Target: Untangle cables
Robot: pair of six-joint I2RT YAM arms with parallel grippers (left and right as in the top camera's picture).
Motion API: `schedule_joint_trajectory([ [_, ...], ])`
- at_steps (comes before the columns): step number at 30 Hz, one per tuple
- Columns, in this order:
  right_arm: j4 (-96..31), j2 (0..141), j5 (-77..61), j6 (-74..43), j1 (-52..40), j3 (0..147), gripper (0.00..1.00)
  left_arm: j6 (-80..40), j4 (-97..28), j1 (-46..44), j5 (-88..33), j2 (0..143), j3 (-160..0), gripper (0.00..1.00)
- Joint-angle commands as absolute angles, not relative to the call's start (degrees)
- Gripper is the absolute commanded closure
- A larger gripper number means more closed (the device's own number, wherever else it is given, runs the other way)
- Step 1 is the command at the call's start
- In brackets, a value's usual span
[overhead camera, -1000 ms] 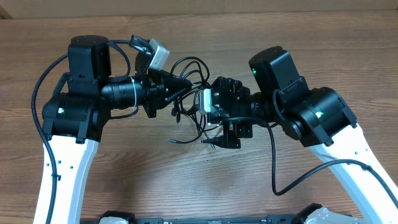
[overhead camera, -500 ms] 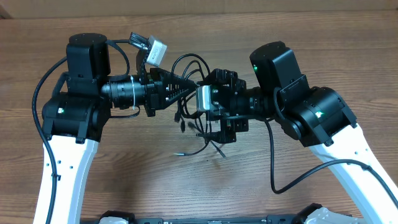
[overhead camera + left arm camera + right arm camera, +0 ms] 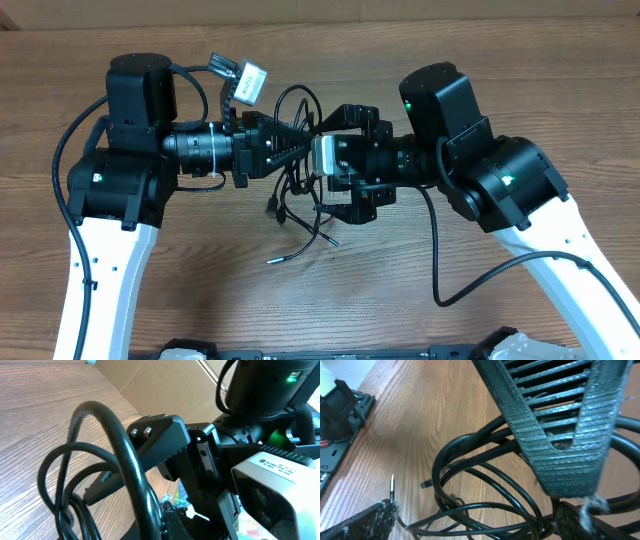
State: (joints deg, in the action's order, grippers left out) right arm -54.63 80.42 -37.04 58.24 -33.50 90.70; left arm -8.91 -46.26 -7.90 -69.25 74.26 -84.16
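We see the wooden surface (image 3: 520,60) bare apart from the two arms, which meet over its middle, a little nearer the far edge than the near one.

The right hand (image 3: 335,163) has its jaws spread wide, one toward the far edge and one toward the near edge. It faces the bundle but grips nothing.

The left hand (image 3: 308,135) has its jaws pressed together. In the right wrist view its ribbed fingers (image 3: 555,435) narrow to a point just where the cords pass, so we take it to be clamped on them.

The cables (image 3: 131,457) hang from that pinch between the two hands. Some loops rise above the fingers, and others droop in the air below.

One small plug end (image 3: 272,259) trails out toward the near edge and hangs above the wood.

We judge the job to be at an early stage. The bundle is lifted and one tail hangs loose, yet the loops cross one another in several places and no cord lies apart from the rest. Separating them all is left to do.
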Motion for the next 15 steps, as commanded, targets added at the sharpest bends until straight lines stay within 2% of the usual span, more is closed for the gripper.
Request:
schedule_joint_trajectory([
  [1,-54.7,81.9,-40.6,58.7,-33.8,91.4,0.00,-9.5,-45.9,-8.1,-72.1,73.7,-84.9,0.96],
  [15,-57.3,84.2,-41.7,58.6,-33.7,91.2,0.01,-9.5,-43.4,-8.1,-72.1,73.7,-84.9,0.96],
])
